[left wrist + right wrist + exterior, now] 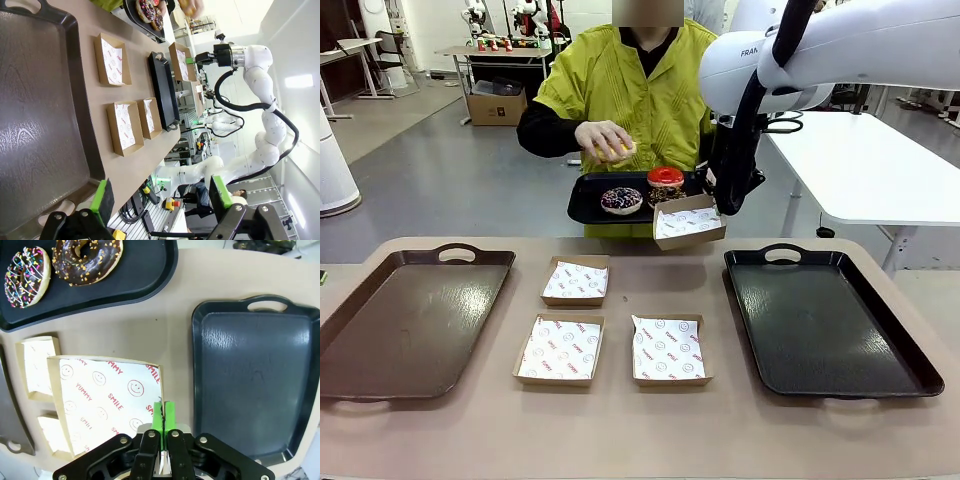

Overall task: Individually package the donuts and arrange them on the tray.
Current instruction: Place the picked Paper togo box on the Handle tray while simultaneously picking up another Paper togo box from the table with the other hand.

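Front view, yellow donut (623, 151) half-hidden by hand (602, 137)

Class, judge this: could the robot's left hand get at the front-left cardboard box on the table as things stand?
Probably yes: the left hand is open and empty, and the box lies uncovered beside the brown tray, with nothing over it.

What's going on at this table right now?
The right claw is shut on the rim of a shallow cardboard box lined with printed white paper, holding it up beside the person's small black tray of donuts. The person's hand holds a yellow-iced ring donut by that tray. Three more boxes lie on the table, unfilled. The left claw is open.
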`<state>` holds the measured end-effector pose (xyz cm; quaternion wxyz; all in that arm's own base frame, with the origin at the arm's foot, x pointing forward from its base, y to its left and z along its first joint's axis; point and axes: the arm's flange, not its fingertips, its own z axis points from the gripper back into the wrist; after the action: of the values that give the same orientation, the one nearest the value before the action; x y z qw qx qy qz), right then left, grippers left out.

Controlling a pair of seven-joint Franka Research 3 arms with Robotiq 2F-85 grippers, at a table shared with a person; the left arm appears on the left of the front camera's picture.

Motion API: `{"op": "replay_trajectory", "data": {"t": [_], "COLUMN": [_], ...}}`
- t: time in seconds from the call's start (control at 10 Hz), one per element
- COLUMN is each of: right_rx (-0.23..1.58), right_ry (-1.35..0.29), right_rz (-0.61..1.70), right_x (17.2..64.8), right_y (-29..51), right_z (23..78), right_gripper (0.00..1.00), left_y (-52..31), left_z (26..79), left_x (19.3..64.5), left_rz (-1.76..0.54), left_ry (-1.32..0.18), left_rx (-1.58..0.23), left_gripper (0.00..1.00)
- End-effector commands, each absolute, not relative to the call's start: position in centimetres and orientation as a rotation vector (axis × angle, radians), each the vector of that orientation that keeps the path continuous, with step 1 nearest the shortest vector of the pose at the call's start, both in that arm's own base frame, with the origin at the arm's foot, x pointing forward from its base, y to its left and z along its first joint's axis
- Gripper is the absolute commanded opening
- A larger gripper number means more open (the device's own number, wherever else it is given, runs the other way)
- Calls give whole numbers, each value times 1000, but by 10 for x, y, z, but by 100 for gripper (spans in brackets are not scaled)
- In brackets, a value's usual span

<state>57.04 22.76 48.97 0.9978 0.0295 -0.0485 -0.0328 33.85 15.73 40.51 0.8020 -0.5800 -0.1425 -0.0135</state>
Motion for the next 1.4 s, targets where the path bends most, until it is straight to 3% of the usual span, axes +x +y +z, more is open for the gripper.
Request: {"op": "replay_trajectory", "data": {"t": [0.0,1.2,1.3], "right_rx": [65,59,60], "right_ry": [-100,-97,-116], "right_rz": [-71,-66,8], "right_x": [565,570,569], "right_y": [225,228,218], "right_z": [488,490,490], "right_gripper": [0,1,1], "left_y": [158,157,144], "left_z": [406,405,413], "left_x": [337,338,349], "left_rz": [-27,-29,-87], "left_ry": [-316,-305,-274], "left_rx": [-1238,-1243,-1183], "left_gripper": [100,100,100]}}
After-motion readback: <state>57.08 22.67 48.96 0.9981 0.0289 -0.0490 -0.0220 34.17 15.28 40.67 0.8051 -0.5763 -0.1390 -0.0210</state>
